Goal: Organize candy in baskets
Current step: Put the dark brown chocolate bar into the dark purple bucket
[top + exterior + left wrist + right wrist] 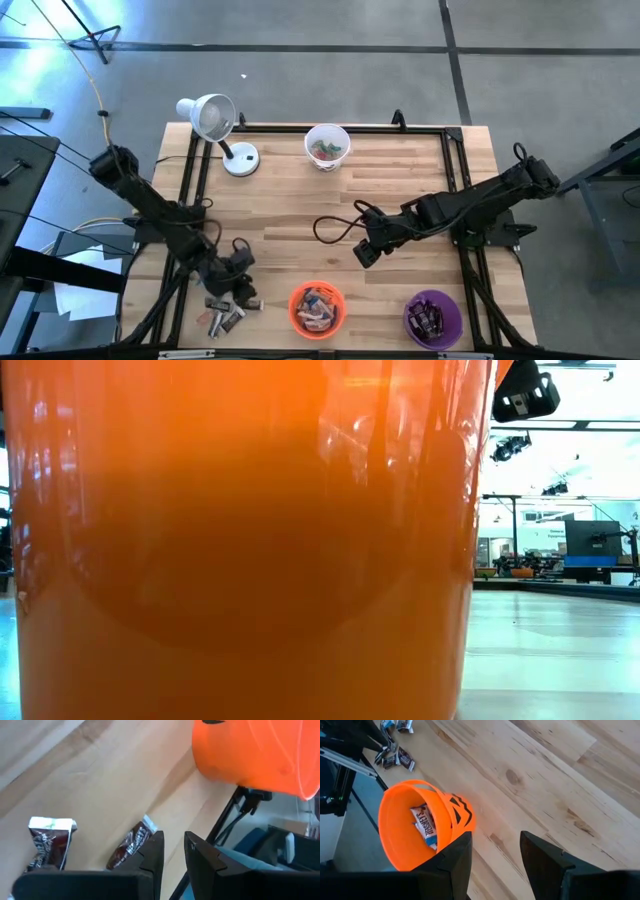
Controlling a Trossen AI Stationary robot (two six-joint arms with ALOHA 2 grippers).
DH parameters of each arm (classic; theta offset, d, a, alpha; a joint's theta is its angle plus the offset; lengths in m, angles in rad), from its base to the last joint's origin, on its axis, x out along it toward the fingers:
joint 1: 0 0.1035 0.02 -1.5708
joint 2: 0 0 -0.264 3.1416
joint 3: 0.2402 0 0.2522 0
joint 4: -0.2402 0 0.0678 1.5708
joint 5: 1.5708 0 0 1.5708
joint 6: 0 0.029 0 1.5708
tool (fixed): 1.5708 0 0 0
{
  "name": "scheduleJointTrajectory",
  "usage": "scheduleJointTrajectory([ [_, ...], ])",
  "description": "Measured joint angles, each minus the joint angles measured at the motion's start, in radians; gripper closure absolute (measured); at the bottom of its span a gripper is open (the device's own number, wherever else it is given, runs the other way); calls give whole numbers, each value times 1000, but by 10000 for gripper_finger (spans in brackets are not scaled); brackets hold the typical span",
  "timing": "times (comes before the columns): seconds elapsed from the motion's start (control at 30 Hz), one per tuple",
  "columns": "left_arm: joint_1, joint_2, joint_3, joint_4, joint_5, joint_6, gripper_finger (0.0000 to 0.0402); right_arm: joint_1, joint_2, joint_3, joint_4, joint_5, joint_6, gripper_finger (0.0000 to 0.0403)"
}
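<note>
A: Where is the candy (225, 312) seen?

B: A loose heap is seen at the desk's (400, 195) front edge near the left corner, with more held in the orange basket (317, 309) and purple basket (432, 318) along that edge, and some in the white basket (327, 146) at the back edge.

A: And the claws?

B: The left claw (240, 285) is held low just over the heap, fingers narrowly parted with nothing seen between them. The right claw (364, 254) is held part open and empty over the desk's middle. A lamp (216, 128) is stood at the back left.
</note>
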Motion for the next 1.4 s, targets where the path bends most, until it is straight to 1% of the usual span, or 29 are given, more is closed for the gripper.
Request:
scheduleJointTrajectory([
  [0.13, 26, 0, 19, -35, 17, 49, 339, 0, 0, 0, 0, 7, 10, 242],
  [0.23, 46, 0, 29, -32, 19, 116, 339, 0, 0, 0, -2, 94, 99, 242],
  [0.37, 77, 0, 42, -37, 19, 239, 339, -2, 0, 0, -2, 120, 124, 242],
  [0.4, 83, -1, 48, -57, 21, 261, 339, -1, 0, 0, -2, 120, 119, 242],
  [0.5, 75, -29, 57, -221, 23, 277, 339, -1, 0, 0, -3, 119, 116, 242],
  [0.57, 62, -53, 58, -279, 42, 298, 339, -1, 0, 0, -1, 119, 116, 242],
  [0.63, 50, -73, 59, -343, 61, 294, 339, -1, 0, 0, 0, 119, 116, 242],
  [0.8, 13, -95, 57, -444, 66, 217, 339, -1, 0, 0, 1, 118, 116, 242],
  [1.0, -9, -95, 48, -472, 64, 163, 336, -1, 0, 0, 1, 116, 116, 242],
  [1.1, -9, -94, 48, -493, 52, 138, 320, -1, 0, 0, 1, 116, 116, 242],
  [1.3, -8, -93, 48, -493, 46, 131, 265, -1, 0, 0, 1, 116, 116, 242],
  [1.4, -14, -78, 48, -498, 46, 131, 243, -1, 0, 0, 1, 116, 116, 242],
])
